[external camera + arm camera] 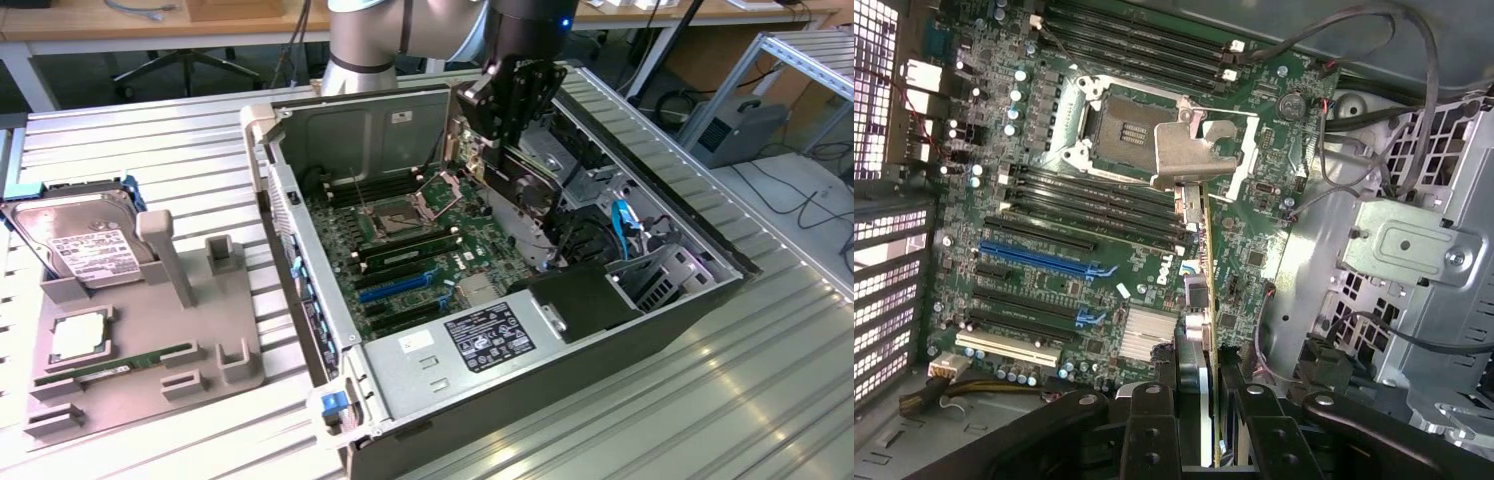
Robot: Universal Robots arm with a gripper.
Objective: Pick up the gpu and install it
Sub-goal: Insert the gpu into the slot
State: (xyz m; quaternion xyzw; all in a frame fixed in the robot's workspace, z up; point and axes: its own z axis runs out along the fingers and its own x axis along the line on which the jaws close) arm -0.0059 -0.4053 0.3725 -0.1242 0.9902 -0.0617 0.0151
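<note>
A Universal Robots arm (400, 30) reaches into an open computer case (296, 230) lying on its side on a slatted metal table (160, 150). In the exterior view, the gripper (505, 140) is clamped on the upper edge of the gpu (531, 205). The card hangs upright with its black cooler showing, over the motherboard (467, 235) and just to the exterior view's right of the CPU socket (407, 208). Whether its lower edge touches the board cannot be told. On the exterior view's left, outside the case, a grey holder tray (134, 390) carries a hard drive (83, 245) with a white label and a narrow green RAM stick (114, 368). In the wrist view, the gripper (1201, 400) has its black fingers (1149, 420) pressed against both faces of the gpu (1202, 290), which appears edge-on as a thin strip running away from the camera. Its silver bracket (1192, 150) at the far end partly covers the CPU socket (1124, 115). Beneath the card spreads the green motherboard (1254, 250). The blue expansion slots (1034, 258) and the white slot (1004, 347) lie off to one side of the card, apart from its edge. A small finned heatsink (1151, 335) sits just beside the card.
</note>
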